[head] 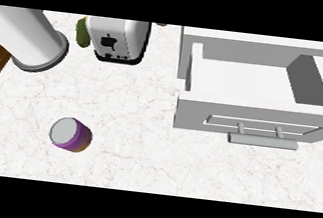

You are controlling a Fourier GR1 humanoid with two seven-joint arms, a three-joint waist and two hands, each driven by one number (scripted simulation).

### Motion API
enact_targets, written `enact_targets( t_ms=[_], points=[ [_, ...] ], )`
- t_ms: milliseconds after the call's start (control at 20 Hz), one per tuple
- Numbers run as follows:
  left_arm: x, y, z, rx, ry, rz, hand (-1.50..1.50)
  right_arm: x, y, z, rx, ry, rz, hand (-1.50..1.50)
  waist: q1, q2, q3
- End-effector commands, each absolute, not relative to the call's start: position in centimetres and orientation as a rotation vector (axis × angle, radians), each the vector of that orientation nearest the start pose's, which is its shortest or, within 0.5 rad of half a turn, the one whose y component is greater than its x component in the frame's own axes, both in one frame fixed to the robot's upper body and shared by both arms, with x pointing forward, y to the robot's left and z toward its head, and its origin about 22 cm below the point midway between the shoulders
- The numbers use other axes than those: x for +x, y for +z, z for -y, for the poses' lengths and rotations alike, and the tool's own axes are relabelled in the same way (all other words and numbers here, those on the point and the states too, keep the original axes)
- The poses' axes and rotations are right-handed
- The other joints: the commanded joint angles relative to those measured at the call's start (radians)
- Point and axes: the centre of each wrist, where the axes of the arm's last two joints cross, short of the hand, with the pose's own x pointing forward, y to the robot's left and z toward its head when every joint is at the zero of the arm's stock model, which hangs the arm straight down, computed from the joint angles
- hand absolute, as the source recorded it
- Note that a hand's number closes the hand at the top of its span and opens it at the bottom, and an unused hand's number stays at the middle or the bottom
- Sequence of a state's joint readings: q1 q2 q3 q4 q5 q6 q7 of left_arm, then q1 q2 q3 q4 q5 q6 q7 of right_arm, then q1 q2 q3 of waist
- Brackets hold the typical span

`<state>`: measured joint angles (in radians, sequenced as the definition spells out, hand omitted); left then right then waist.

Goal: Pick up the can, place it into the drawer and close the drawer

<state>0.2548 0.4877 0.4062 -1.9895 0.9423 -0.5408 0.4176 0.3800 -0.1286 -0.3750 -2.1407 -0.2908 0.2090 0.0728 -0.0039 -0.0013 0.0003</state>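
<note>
- Head view: the can (71, 134) is standing upright on the marble counter (151, 155) at lower left, untouched, well apart from the drawer (260, 89) sitting pulled open at upper right, ready for receiving it.
- A dark fingertip of the left hand is just showing at the left edge; no other fingers are showing.
- The toaster (116, 39) and white cylinder (24, 37) are standing along the top; no writing is reading anywhere.
</note>
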Motion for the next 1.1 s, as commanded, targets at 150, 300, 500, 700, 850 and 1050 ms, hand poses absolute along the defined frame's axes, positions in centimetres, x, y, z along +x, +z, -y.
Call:
enact_targets(
  t_ms=[150,300,500,700,850,1050],
  points=[
    [17.1,12.4,-39.1,-0.455,-0.171,1.515,-1.50,9.8,9.5,35.0,-0.219,-0.087,1.780,-1.50,-0.001,0.000,0.000],
    [18.7,12.1,-35.9,-0.465,-0.153,1.497,-1.50,10.3,9.6,36.3,-0.180,-0.108,1.786,-1.50,-0.001,0.000,0.000],
    [20.5,9.9,-37.4,-0.474,-0.146,1.468,-1.50,9.3,9.8,36.3,-0.205,-0.083,1.787,-1.50,-0.004,0.001,-0.001],
    [19.5,10.0,-33.2,-0.432,-0.146,1.482,-1.50,10.3,9.1,36.0,-0.210,-0.076,1.779,-1.50,0.002,0.000,0.000],
    [21.7,6.6,-35.7,-0.410,-0.175,1.470,-1.50,9.8,9.9,36.5,-0.209,-0.096,1.761,-1.50,-0.001,0.001,-0.001],
    [21.4,4.3,-33.4,-0.397,-0.170,1.461,-1.50,8.4,9.5,37.3,-0.200,-0.091,1.770,-1.50,-0.002,0.001,0.000]
  ],
)
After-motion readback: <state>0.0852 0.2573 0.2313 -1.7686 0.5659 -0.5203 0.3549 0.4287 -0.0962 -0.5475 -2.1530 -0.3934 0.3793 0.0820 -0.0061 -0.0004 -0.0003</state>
